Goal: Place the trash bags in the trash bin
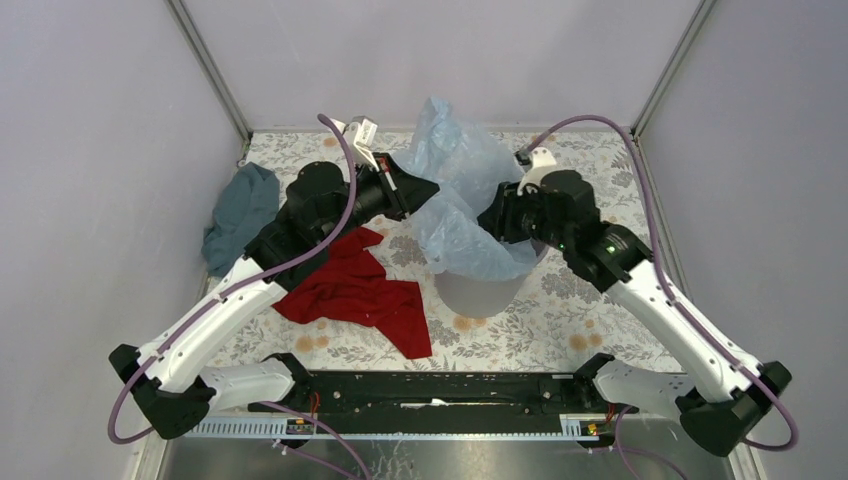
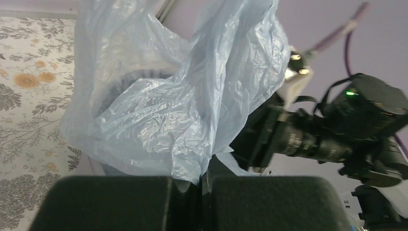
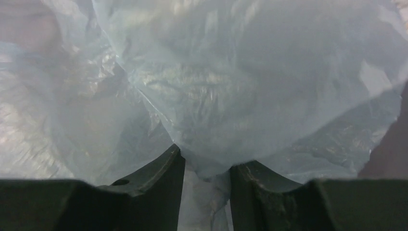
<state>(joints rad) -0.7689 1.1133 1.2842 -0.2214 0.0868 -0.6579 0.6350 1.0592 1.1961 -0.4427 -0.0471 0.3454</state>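
Observation:
The trash bag (image 1: 462,175), a thin pale blue film, billows up over the grey trash bin (image 1: 480,293) and hangs down its front. From the left, my left gripper (image 1: 424,190) is shut, and in the left wrist view a fold of the bag (image 2: 183,110) is pinched in the seam of the left gripper (image 2: 202,182). My right gripper (image 1: 493,216) is at the bin's right rim. In its wrist view the right gripper (image 3: 208,159) has its jaws apart, with loose bag film (image 3: 250,86) bulging into the gap between them.
A red cloth (image 1: 355,290) lies left of the bin and a teal-grey cloth (image 1: 240,215) at the far left wall. The floral table cover (image 1: 590,310) is walled in on three sides. The right arm (image 2: 327,139) is close in front of the left wrist camera.

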